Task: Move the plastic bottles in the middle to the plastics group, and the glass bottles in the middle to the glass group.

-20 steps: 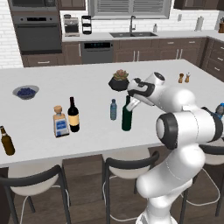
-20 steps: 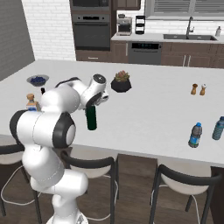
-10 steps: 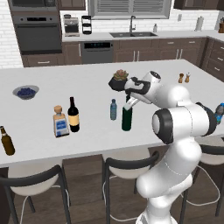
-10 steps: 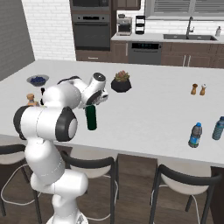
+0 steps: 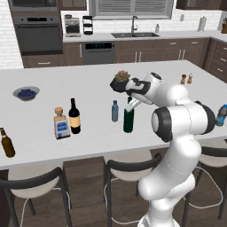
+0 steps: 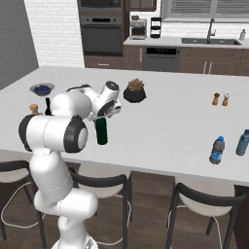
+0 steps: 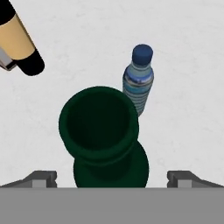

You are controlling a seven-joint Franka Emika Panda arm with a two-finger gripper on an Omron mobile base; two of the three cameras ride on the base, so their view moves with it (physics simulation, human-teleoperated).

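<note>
The dark green wine bottle (image 5: pixel 128 120) (image 6: pixel 101 132) stands mid-counter. My gripper (image 5: pixel 131 103) (image 6: pixel 104 115) reaches in at a slant around its neck, open, holding nothing. In the hand view the bottle's round mouth (image 7: pixel 99 123) sits between my fingertips (image 7: pixel 42 178), which stand wide on either side. The small pale-blue water bottle (image 5: pixel 115 111) (image 7: pixel 138 83) is just left of it. Further left is the black wine bottle with a cream label (image 5: pixel 74 117) (image 7: pixel 17 41). The square blue-labelled bottle (image 5: pixel 60 124) and the brown beer bottle (image 5: pixel 6 142) stand at the left. The blue banded plastic bottle (image 6: pixel 217 150) is far right.
A potted succulent (image 5: pixel 120 81) (image 6: pixel 134 91) sits behind the gripper. A bowl of blueberries (image 5: pixel 25 93) is at the far left and salt and pepper shakers (image 5: pixel 186 79) at the back right. A paler blue bottle (image 6: pixel 241 142) stands beside the banded one. Stools line the counter's front edge.
My hand has shifted slightly left and settled around the green bottle's neck while the elbow swung. The jaws stayed open and no bottle moved.
</note>
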